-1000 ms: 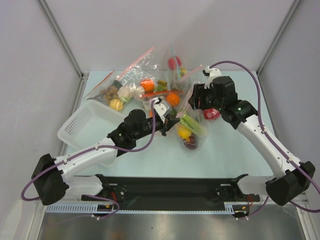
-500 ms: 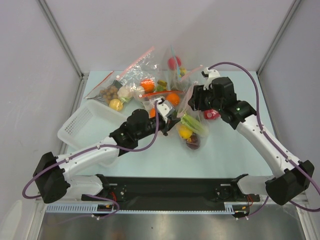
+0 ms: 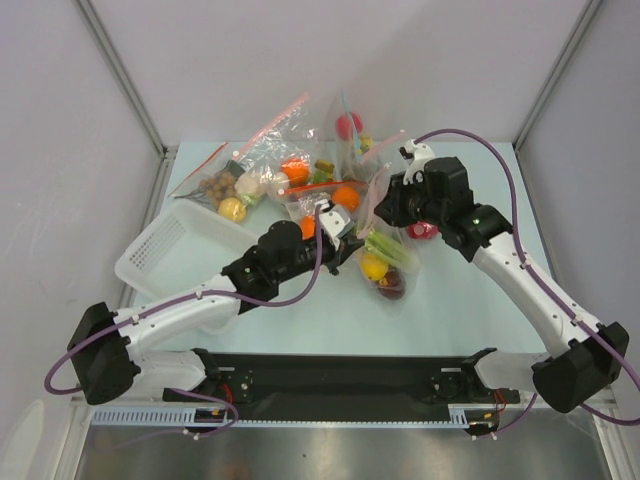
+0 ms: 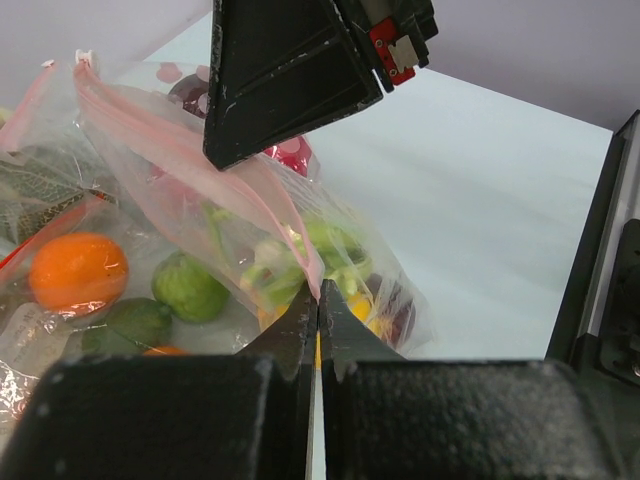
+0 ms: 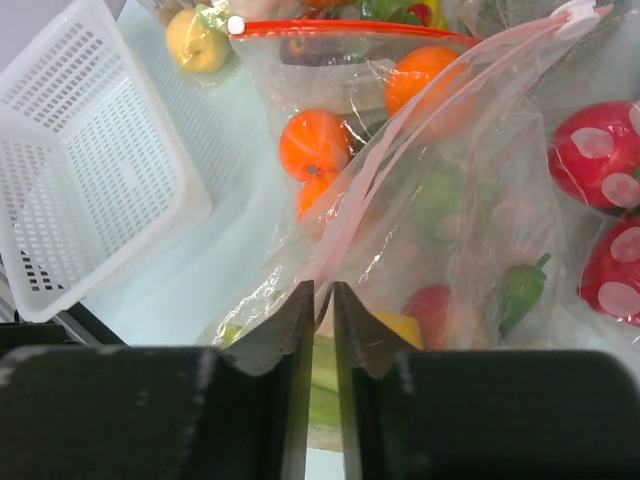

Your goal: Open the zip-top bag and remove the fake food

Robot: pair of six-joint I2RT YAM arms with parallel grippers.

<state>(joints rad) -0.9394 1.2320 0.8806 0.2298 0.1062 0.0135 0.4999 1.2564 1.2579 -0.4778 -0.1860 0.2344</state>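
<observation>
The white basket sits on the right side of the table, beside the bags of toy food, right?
No, the white basket sits on the left side of the table, beside the bags of toy food. The top view shows it.

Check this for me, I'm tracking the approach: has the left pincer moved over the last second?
Yes. In the top view the left pincer has shifted slightly right, away from the white basket, along with the zip-top bag.

Clear zip-top bag, pale pink strip; white latticed basket; pale green table
</observation>
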